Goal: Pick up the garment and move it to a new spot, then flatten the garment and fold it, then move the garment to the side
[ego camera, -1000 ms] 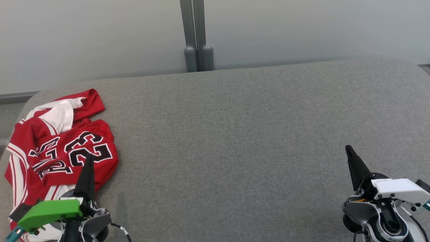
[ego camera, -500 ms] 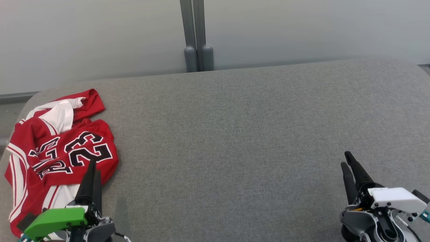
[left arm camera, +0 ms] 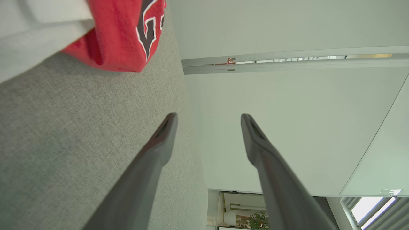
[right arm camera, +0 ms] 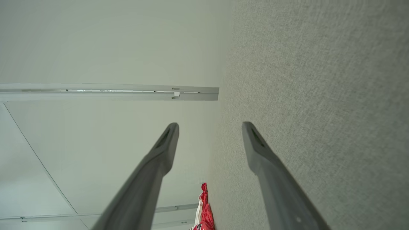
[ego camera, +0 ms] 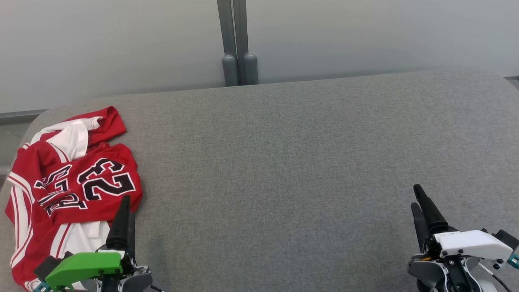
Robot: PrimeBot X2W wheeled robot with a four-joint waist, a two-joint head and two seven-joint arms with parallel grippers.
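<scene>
The garment, a red jersey with white trim and a black "23", lies crumpled at the left end of the grey fabric surface. Some of its white inside shows. My left gripper hovers at the garment's lower right edge and is seen edge-on. In the left wrist view it stands open and empty, with the garment ahead and off to one side. My right gripper is far to the right, low over bare fabric. It is open and empty in the right wrist view, where the garment shows as a distant red scrap.
A pale wall runs behind the surface, with a grey post at its middle. The surface has rounded far corners, and its left edge passes close by the garment. Bare grey fabric stretches between my two grippers.
Both grippers have gone from shut to open. Both have drawn back toward the near edge, and the left one has shifted right, off the printed number. The garment has not moved.
</scene>
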